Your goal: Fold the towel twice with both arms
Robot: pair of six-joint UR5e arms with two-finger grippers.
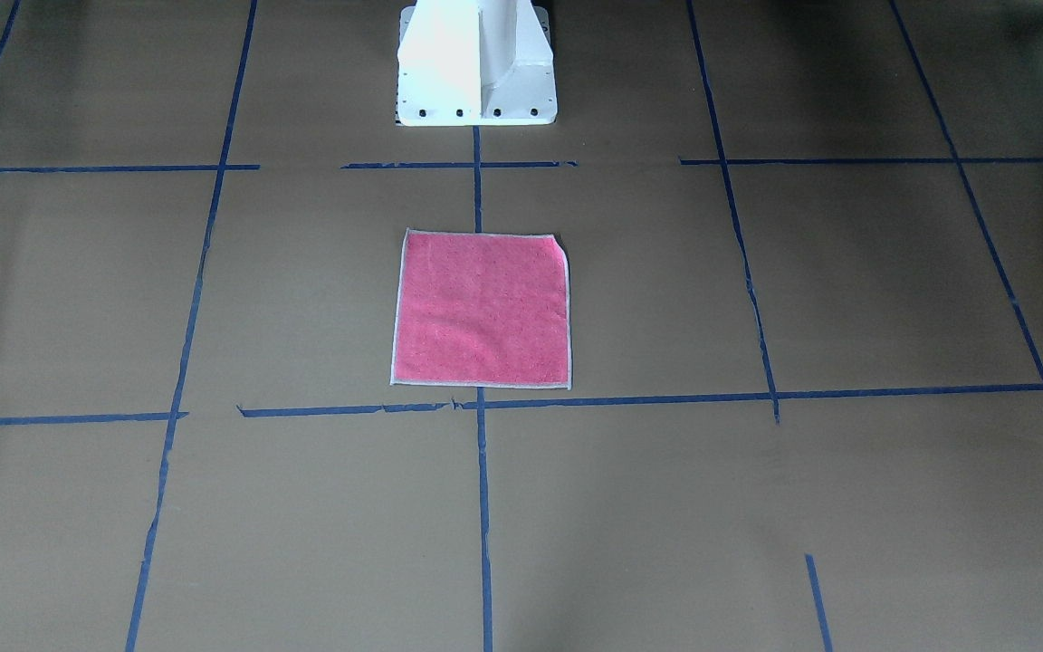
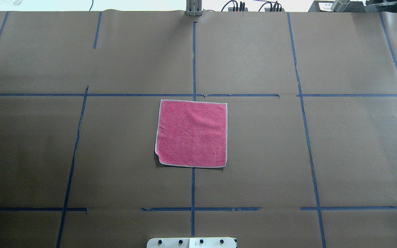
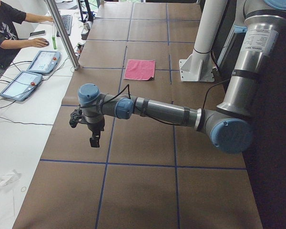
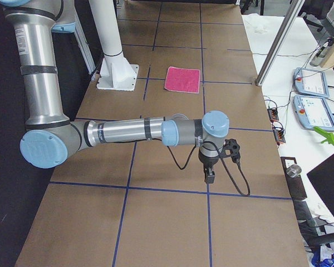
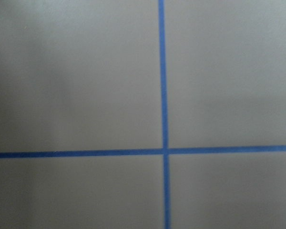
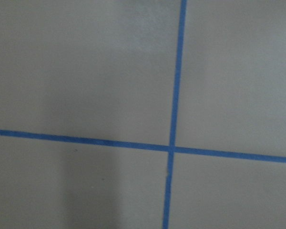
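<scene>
the towel (image 2: 191, 132) is shown in pink, edged by a light grey-white border. the table (image 2: 357, 155) is covered in plain brown, gridded with blue tape (image 2: 194, 62). the left arm (image 3: 162, 110) and right arm (image 4: 128, 132) are finished silver-grey with light blue caps. the pedestal (image 1: 476, 63) is white.

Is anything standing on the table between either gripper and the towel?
Nothing visible does. The towel lies flat on the table, pink face up. The left gripper and right gripper hang toward its opposite ends; only its taped surface shows between each and the towel.
</scene>
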